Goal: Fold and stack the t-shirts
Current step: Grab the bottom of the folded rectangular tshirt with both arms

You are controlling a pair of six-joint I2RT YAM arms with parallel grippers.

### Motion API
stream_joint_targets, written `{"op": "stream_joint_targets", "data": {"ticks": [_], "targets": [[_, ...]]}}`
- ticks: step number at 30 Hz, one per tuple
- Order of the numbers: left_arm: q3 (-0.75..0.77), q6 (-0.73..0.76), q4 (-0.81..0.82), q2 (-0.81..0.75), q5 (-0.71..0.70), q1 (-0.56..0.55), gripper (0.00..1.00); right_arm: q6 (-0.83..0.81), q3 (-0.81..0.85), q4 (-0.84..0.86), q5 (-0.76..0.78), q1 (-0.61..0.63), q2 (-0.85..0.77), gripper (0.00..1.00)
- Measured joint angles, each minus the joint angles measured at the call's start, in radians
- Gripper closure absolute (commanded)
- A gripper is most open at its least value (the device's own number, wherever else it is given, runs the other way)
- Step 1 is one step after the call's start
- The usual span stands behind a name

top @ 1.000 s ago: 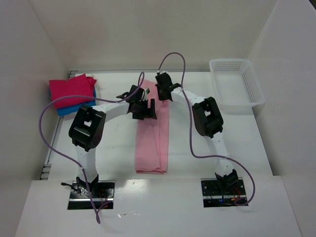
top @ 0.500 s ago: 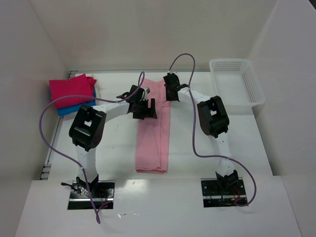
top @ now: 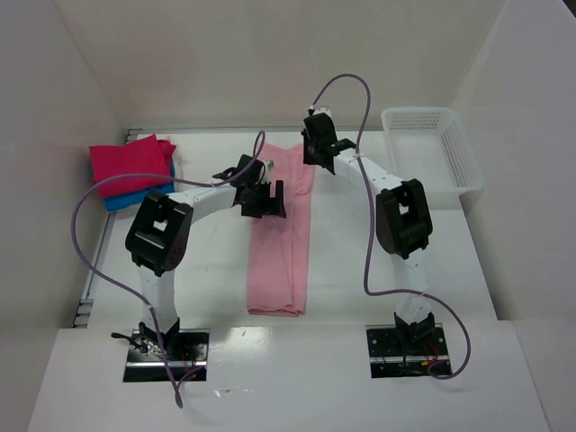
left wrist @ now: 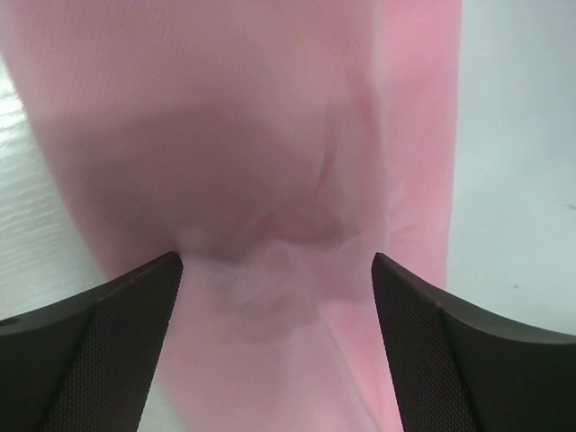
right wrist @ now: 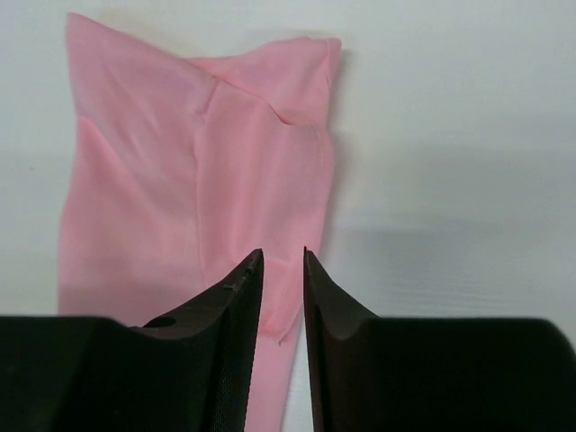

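T-shirt [top: 279, 261] — pink, long axis running near-to-far.

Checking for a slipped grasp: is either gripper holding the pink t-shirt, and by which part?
Neither. The left gripper hovers wide open over the light pink t-shirt; the right gripper, jaws slightly apart, hangs above its far end.

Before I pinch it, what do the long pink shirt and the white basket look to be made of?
Pink shirt: thin soft knit cloth, matte; it lies limp with soft creases and puckers. White basket: probably moulded plastic, faintly glossy; its open mesh walls stand stiff and keep a sharp rim.
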Motion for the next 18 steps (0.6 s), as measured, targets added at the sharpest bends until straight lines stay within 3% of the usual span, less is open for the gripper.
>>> {"op": "stream_joint_targets", "data": {"ticks": [3,7,14,18], "targets": [[-0.001,0.018,-0.051,-0.032,-0.016,-0.001,0.01,0.01,-0.004,-0.002,-0.019,0.0,-0.034,0.72],[-0.026,0.023,-0.104,-0.16,-0.031,0.011,0.0,0.044,-0.123,0.008,-0.074,0.0,-0.146,0.61],[-0.083,0.057,-0.156,-0.445,-0.009,0.035,0.0,0.127,-0.484,0.005,-0.212,0.001,-0.46,0.3],[-0.248,0.031,-0.168,-0.54,0.02,0.019,0.0,0.182,-0.658,0.004,-0.287,0.03,-0.615,0.11]]}}
